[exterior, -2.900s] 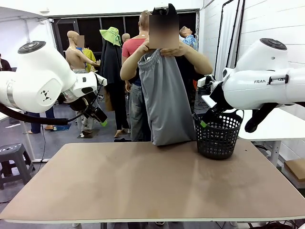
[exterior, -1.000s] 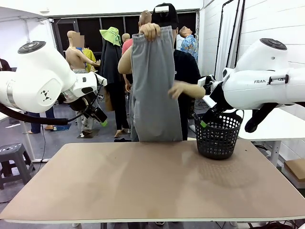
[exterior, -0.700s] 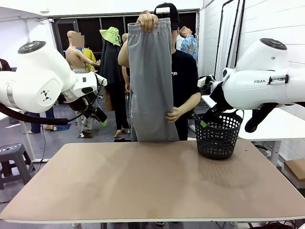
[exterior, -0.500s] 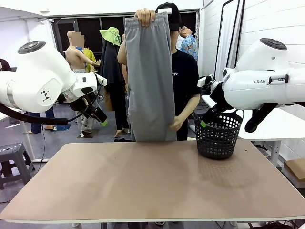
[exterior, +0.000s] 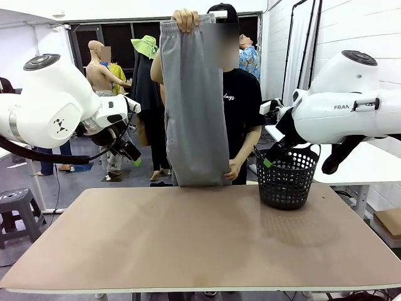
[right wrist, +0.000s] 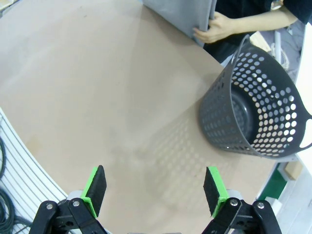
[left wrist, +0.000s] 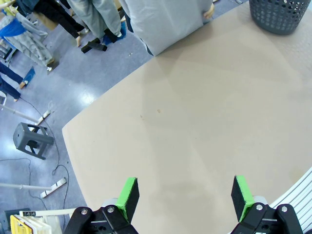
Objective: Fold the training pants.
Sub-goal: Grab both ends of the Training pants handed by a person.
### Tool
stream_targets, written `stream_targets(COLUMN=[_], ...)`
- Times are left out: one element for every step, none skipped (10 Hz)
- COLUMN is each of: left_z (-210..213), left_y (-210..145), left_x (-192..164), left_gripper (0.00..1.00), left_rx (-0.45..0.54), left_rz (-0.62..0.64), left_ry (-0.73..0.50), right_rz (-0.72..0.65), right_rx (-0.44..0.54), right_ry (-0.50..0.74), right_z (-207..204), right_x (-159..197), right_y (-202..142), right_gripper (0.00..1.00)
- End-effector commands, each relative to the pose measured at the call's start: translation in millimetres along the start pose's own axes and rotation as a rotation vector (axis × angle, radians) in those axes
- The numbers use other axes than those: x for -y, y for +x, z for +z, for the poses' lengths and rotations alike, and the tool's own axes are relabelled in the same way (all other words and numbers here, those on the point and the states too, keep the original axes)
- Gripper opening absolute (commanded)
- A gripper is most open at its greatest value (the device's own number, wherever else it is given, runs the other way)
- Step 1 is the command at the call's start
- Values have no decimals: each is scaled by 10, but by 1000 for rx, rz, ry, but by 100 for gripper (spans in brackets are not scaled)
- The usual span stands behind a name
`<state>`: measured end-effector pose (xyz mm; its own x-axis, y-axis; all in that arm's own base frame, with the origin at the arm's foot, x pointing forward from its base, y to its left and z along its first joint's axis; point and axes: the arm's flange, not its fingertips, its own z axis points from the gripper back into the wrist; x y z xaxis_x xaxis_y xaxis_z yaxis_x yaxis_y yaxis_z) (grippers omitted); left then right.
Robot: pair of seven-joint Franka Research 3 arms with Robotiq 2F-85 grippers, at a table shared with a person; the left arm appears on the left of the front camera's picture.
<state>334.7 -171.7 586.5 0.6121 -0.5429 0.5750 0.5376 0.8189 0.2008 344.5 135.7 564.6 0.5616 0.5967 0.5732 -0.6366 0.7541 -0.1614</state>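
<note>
A person at the far side of the table holds the light grey training pants (exterior: pixel 194 100) up lengthwise, one hand (exterior: pixel 186 19) gripping the waistband high, the other hand (exterior: pixel 234 167) at the leg hems just above the far table edge. The pants' lower end also shows in the left wrist view (left wrist: pixel 165 22) and in the right wrist view (right wrist: pixel 183 14). My left gripper (exterior: pixel 130 153) hangs raised at the left, open and apart from the pants; in its own view (left wrist: pixel 184 197) nothing lies between the fingers. My right gripper (exterior: pixel 270 157) is raised beside the basket, open (right wrist: pixel 155 190) and holding nothing.
A black mesh basket (exterior: pixel 286 177) stands at the table's far right, near my right gripper. The brown tabletop (exterior: pixel 200 238) spreads below both arms. A stool (exterior: pixel 15 207) sits on the floor at the left.
The person lifted the waistband higher and slid the other hand down to the hems, stretching the pants out straight. Both arms kept still.
</note>
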Motion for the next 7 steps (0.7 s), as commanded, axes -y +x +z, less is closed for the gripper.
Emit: stream_targets(left_z=[6, 6, 6, 6, 6, 6, 6], left_y=[3, 3, 3, 3, 3, 3, 3], left_x=[7, 7, 7, 7, 7, 7, 7], left_gripper=[100, 100, 100, 100, 100, 100, 100], left_rx=[2, 2, 2, 2, 2, 2, 2], left_rz=[-1, -1, -1, -1, -1, -1, -1], left_ry=[-2, -2, -2, -2, -2, -2, -2], right_rz=[1, 1, 1, 1, 1, 1, 1], right_rx=[5, 5, 5, 5, 5, 5, 5], right_ry=[-2, -2, -2, -2, -2, -2, -2], right_z=[1, 1, 1, 1, 1, 1, 1], right_x=[3, 3, 3, 3, 3, 3, 3], right_y=[6, 6, 6, 6, 6, 6, 6], right_gripper=[100, 100, 100, 100, 100, 100, 100])
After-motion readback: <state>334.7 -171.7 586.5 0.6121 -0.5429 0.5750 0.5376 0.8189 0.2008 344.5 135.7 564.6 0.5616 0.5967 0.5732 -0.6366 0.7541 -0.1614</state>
